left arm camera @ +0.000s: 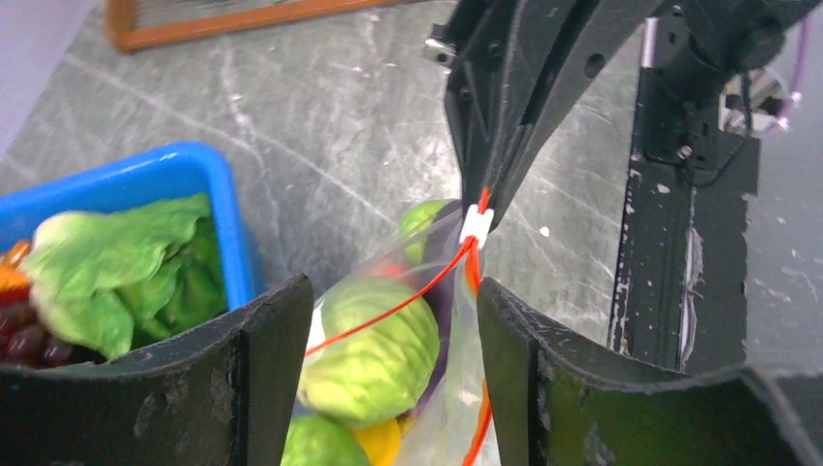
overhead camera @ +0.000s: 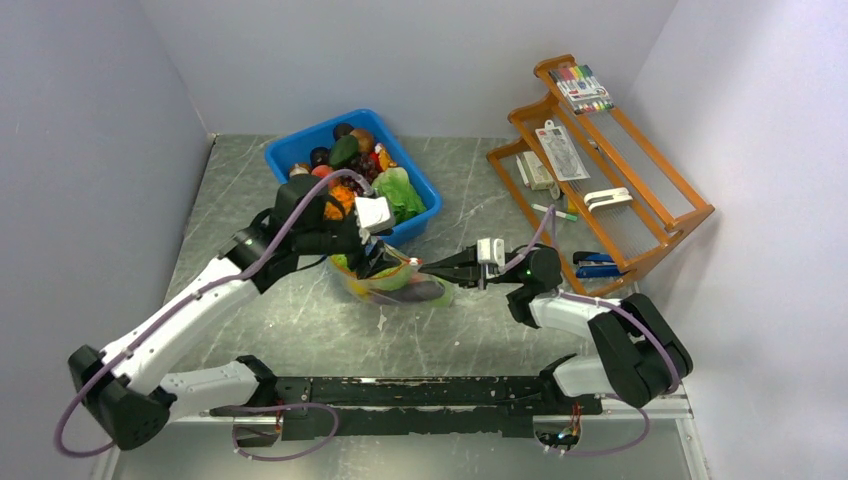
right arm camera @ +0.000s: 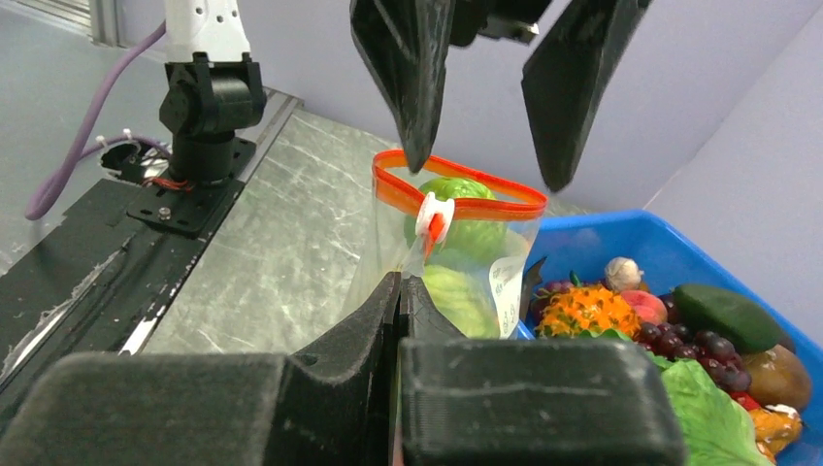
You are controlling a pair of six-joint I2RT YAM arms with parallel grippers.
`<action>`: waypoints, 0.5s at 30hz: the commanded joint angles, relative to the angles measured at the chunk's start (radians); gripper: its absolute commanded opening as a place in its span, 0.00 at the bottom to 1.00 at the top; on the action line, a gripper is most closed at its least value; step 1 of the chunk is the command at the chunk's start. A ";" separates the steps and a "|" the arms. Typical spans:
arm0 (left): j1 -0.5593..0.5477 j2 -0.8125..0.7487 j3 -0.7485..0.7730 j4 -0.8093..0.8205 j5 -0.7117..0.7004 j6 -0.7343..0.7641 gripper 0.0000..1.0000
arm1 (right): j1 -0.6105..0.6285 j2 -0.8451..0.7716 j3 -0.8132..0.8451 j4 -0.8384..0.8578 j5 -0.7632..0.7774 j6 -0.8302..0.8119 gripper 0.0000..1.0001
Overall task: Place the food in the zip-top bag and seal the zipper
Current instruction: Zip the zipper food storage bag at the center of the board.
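The zip-top bag (overhead camera: 398, 287) stands just in front of the blue bin and holds food: green cabbage-like balls (left arm camera: 374, 349), a yellow piece (left arm camera: 380, 442) and something purple. Its red-orange zipper (right arm camera: 456, 189) gapes in a loop, with a white slider (right arm camera: 434, 214) at the near end. My right gripper (right arm camera: 401, 286) is shut on the bag's edge just below that slider. My left gripper (left arm camera: 388, 364) hangs open over the mouth, one finger on each side of the bag, gripping nothing.
The blue bin (overhead camera: 290, 150) behind the bag holds more toy food, including lettuce (left arm camera: 126, 262), grapes and an orange piece (right arm camera: 590, 311). An orange wooden rack (overhead camera: 660, 215) with pens and small items stands at the back right. Grey walls enclose the table.
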 commanded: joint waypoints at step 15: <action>-0.007 0.127 0.063 0.059 0.287 0.201 0.48 | -0.004 -0.042 0.023 -0.070 0.025 -0.054 0.00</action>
